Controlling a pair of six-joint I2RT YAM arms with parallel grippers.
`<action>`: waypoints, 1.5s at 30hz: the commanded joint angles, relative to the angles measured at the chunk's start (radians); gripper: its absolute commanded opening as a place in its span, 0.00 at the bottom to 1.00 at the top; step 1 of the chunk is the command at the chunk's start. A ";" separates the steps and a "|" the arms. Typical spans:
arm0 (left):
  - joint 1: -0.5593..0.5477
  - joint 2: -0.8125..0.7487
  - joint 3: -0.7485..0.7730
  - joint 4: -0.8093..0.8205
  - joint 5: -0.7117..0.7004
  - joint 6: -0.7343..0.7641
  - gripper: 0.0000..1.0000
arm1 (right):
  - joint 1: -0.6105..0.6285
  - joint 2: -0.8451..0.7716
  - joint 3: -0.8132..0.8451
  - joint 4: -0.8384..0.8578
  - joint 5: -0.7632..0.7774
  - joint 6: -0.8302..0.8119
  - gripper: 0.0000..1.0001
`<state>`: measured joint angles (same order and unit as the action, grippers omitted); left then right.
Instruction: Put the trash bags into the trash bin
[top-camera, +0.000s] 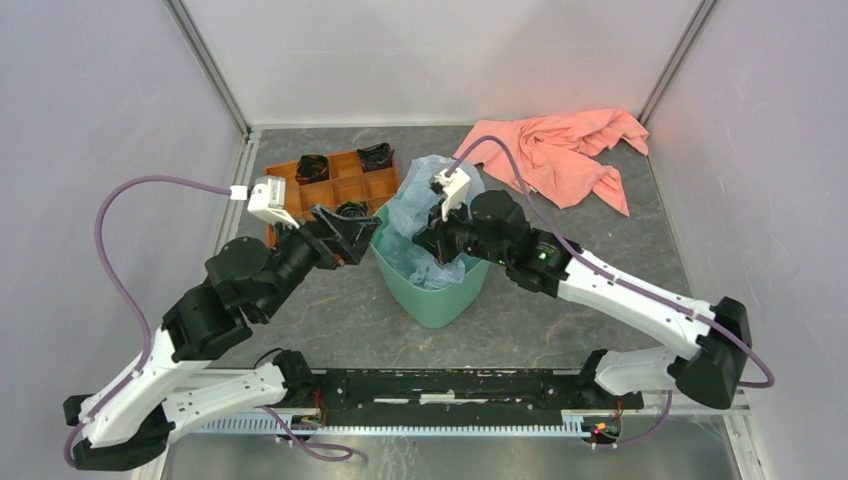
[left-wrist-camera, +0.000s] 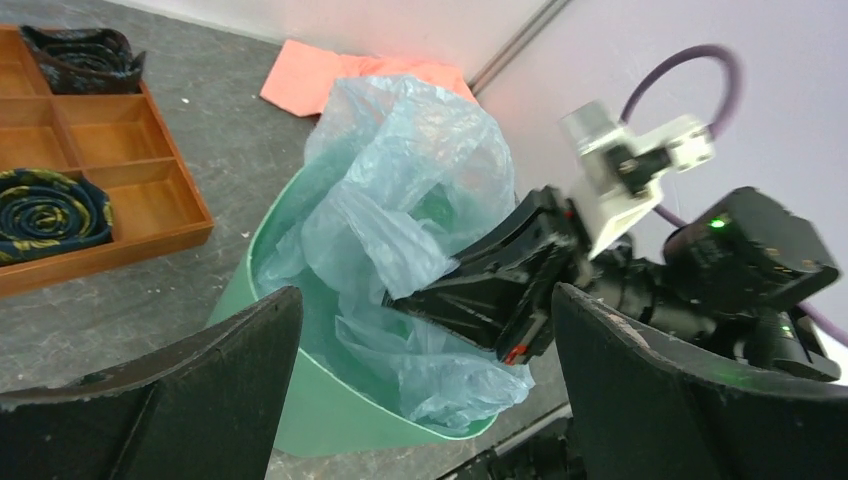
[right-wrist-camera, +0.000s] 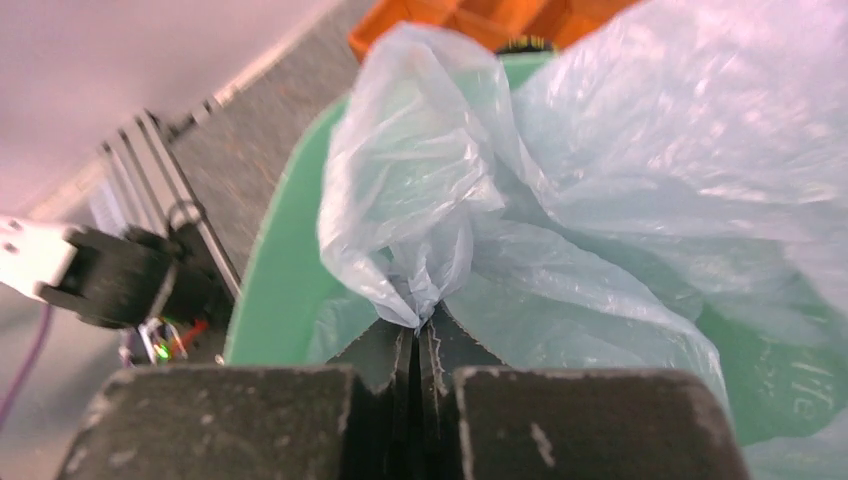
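Right gripper (right-wrist-camera: 415, 335) is pressed together on a twisted fold of the pale blue trash bag (right-wrist-camera: 600, 150), pinching the film right at its fingertips. From the top camera I see it reaching in from the right, over the mouth of the mint-green trash bin (top-camera: 440, 300). The bin stands upright near the middle of the counter (top-camera: 330, 320). Most of the bag sits inside it, lining the walls in loose wrinkles, while a big puff of film billows above the far rim. A little of it reaches up to the near rim too.

My left gripper (top-camera: 362, 238) is spread wide with nothing between its fingers. It hovers just left of the bin, pointed at the opening, and I can't see it touching the bag or the rim.

To the far left of the bin lies an orange compartment tray (top-camera: 335, 180) with dark rolled-up items (left-wrist-camera: 45, 205) in some of its cells. A salmon-pink cloth (top-camera: 560, 150) lies crumpled in the far right corner, well apart from the bin.
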<state>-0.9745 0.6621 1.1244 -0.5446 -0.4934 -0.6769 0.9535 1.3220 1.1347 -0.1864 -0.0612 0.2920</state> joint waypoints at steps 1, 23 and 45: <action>0.002 0.086 0.061 0.027 0.085 -0.041 1.00 | 0.003 -0.080 -0.049 0.169 0.041 0.076 0.06; 0.002 0.272 0.002 0.173 0.085 -0.127 0.70 | 0.003 -0.203 -0.148 0.289 0.098 0.078 0.09; 0.002 0.158 -0.008 0.183 -0.068 0.066 0.02 | 0.003 -0.360 -0.164 0.196 0.125 -0.197 0.65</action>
<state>-0.9745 0.8707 1.1191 -0.3698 -0.4923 -0.6739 0.9535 0.9638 0.9829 0.0025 0.0101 0.1799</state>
